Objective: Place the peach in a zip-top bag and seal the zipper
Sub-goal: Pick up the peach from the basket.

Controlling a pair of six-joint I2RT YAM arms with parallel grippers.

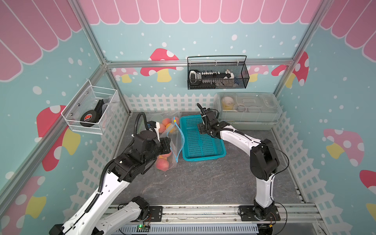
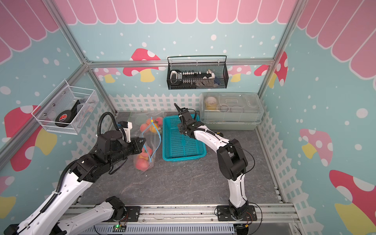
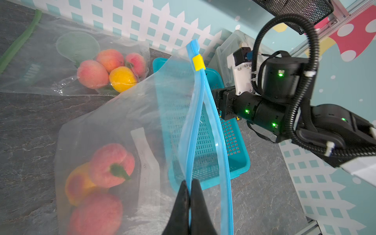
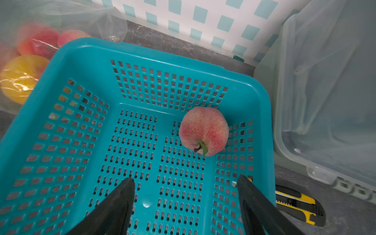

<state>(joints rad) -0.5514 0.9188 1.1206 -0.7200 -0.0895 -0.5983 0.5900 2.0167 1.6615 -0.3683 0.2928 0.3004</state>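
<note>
The left gripper [image 3: 190,184] is clamped shut on one lip of the zip-top bag [image 3: 114,122], holding its blue zipper [image 3: 194,114] mouth apart above the worktop [image 1: 203,179]; bagged fruit [image 3: 112,162] lies inside already. The peach [image 4: 204,131] to be packed sits in the teal basket [image 4: 81,50], near one corner, untouched. The right gripper [image 4: 185,179] hangs just short of it, jaws wide and empty (the grasp is not yet made). Picking, dropping in and sealing all remain, I judge.

A pink, speckled peach [image 4: 204,131] with a green leaf lies in the far right corner of the teal basket [image 4: 61,61]. Left of the basket, the clear zip-top bag [image 3: 126,122] stands open with fruit inside. Its blue zipper [image 3: 192,130] is parted, with one lip pinched in the left gripper [image 3: 190,187].
</note>
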